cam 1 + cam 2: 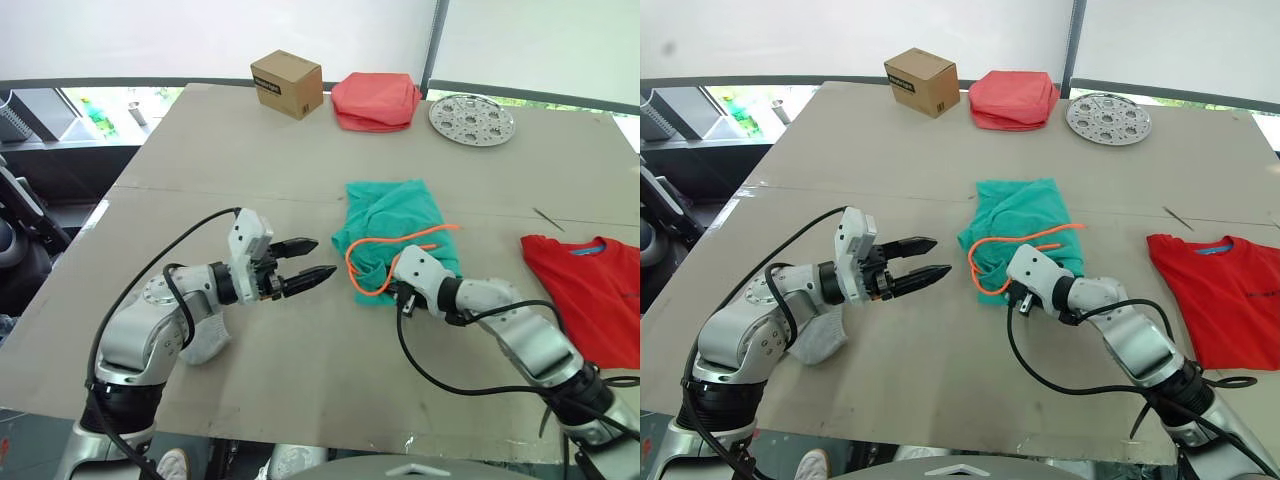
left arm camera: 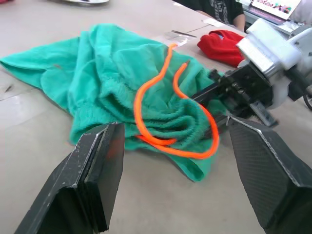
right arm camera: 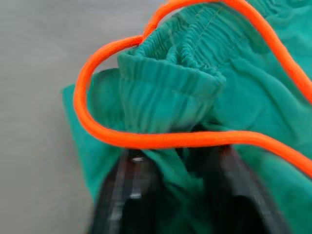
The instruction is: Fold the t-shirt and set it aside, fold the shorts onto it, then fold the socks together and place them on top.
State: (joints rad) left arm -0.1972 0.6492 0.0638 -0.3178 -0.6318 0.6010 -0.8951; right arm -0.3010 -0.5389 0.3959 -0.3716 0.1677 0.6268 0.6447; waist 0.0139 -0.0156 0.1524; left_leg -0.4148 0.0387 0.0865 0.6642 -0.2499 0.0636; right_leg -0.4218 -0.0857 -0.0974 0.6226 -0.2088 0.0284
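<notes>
The shorts [image 1: 392,228], soft teal with a ribbed gathered waist, were found crumpled mid-table, the orange drawstring [image 1: 372,262] looped loose. Waist fabric was pinched in the right gripper [image 3: 180,161] (fingers closed on it). The left gripper [image 1: 306,262] was held open, empty, just beside. The t-shirt [image 1: 590,290] lay flat at the right edge.

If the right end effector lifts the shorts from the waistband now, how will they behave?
The shorts lie crumpled in soft folds, so they will probably sag and hang limp. The loose orange drawstring looks apt to dangle or snag.
</notes>
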